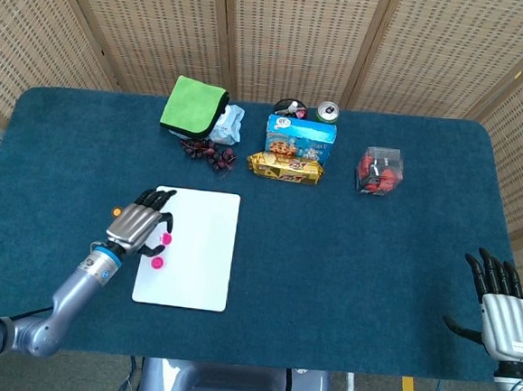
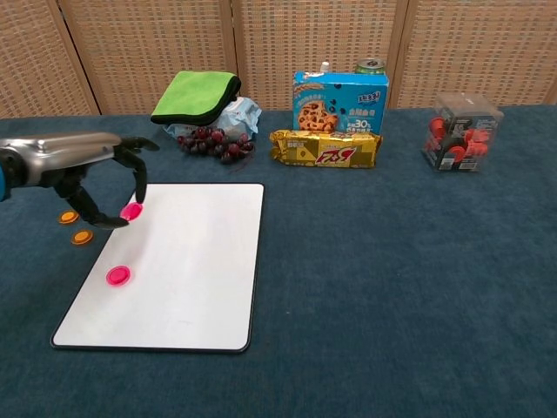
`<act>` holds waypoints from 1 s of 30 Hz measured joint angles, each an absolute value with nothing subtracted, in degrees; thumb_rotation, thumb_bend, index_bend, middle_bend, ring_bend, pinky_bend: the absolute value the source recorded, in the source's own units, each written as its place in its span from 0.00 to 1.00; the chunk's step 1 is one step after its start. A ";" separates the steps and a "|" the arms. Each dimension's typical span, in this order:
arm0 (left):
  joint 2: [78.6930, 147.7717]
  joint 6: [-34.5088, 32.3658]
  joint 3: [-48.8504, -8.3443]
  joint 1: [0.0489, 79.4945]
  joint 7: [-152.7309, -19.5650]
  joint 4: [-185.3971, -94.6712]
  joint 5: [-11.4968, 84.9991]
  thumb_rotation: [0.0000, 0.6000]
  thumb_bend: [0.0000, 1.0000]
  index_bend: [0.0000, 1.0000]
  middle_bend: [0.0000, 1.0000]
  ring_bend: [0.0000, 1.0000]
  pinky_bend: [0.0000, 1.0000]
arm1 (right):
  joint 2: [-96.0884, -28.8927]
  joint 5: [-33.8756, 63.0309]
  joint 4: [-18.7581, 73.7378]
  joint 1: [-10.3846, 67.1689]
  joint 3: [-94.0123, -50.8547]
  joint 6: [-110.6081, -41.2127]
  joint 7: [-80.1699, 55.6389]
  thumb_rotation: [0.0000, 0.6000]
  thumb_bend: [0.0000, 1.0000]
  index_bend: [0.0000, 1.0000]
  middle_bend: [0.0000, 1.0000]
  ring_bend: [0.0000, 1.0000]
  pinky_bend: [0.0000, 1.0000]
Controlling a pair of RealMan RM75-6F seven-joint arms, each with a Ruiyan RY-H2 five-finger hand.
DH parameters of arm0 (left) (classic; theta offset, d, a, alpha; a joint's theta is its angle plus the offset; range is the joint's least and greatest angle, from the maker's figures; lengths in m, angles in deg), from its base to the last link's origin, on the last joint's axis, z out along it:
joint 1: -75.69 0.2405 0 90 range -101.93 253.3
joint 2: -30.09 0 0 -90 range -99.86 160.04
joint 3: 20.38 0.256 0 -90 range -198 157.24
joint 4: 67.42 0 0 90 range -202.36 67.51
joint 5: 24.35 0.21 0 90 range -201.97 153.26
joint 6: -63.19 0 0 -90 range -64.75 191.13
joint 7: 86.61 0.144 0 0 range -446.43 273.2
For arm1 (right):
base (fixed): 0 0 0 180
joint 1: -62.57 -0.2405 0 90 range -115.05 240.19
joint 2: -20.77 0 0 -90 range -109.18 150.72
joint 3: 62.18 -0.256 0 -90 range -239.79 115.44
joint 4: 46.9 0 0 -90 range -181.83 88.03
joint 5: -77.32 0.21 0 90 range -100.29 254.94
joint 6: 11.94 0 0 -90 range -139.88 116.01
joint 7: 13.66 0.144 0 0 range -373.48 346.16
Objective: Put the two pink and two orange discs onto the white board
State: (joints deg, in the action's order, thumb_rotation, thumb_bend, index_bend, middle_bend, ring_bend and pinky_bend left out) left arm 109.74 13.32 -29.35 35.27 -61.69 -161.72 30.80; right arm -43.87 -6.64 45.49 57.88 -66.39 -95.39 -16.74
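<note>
A pink disc is pinched at the fingertips of the left hand, held above the white board's left area for release. Another pink disc lies below the fingers; two orange discs wait outside them. The right hand rests idle, fingers spread.

Bright, even indoor light in both views.
Shadows on the worktop are faint; no glare, focus sharp, the head view's edges slightly bowed.
</note>
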 measured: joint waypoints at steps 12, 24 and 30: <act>113.08 12.41 -27.15 32.26 -56.43 -163.32 26.19 1.00 0.32 0.56 0.00 0.00 0.00 | -43.61 -6.42 45.65 57.76 -66.34 -94.94 -16.48 1.00 0.00 0.00 0.00 0.00 0.00; 113.88 11.33 -24.33 31.76 -55.17 -163.64 25.30 1.00 0.30 0.46 0.00 0.00 0.00 | -43.54 -6.31 45.84 57.76 -66.33 -94.89 -16.60 1.00 0.00 0.00 0.00 0.00 0.00; 114.29 10.68 -23.73 31.75 -55.26 -163.34 25.32 1.00 0.25 0.32 0.00 0.00 0.00 | -43.52 -6.29 45.84 57.74 -66.32 -94.84 -16.58 1.00 0.00 0.00 0.00 0.00 0.00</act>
